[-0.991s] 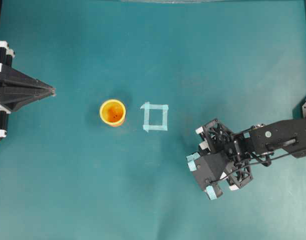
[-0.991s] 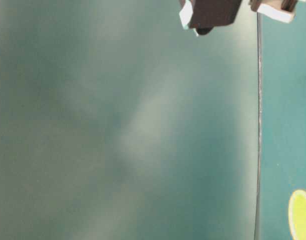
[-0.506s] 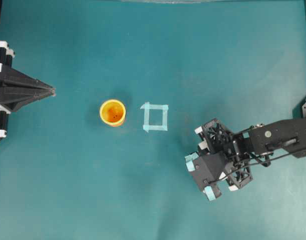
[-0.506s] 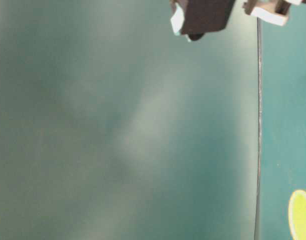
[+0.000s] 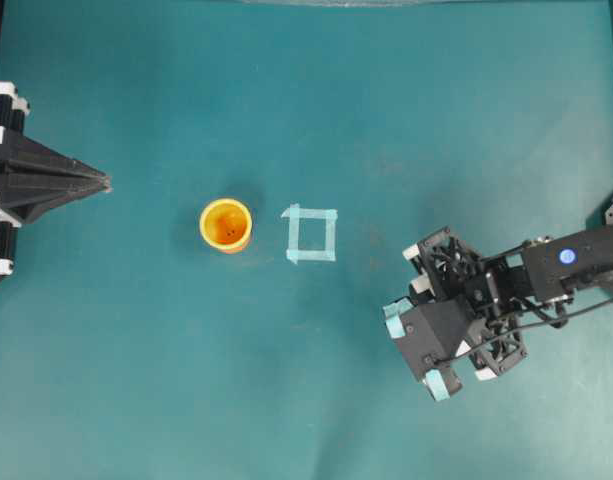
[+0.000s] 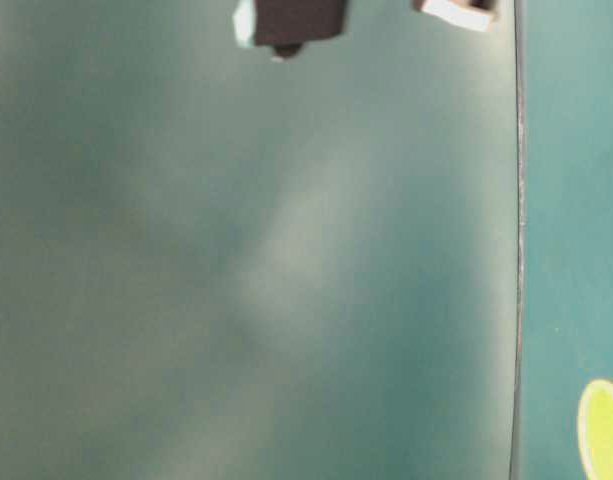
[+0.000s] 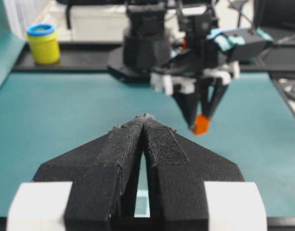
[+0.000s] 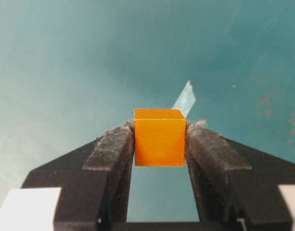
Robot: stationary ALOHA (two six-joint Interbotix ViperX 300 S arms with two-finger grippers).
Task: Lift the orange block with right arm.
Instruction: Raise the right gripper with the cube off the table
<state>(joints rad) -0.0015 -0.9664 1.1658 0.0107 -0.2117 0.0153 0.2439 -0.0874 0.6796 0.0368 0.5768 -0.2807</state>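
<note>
Right wrist view: right gripper (image 8: 159,144) pinches the orange block (image 8: 159,137) between its fingertips, block clear of the mat. Left gripper (image 7: 144,120) pressed together, well apart from it.

Risk, judged: the hold sits at the very fingertips, so a jolt while rising could let the cube twist or slip out and drop.

Count: one orange block; one cup (image 5: 226,225) and one tape square (image 5: 311,234), both beyond the right gripper's tips; two grippers.

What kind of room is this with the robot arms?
Probably a robot lab bench: a teal mat with a taped square, and two black arms, the right gripper holding an orange block.
</note>
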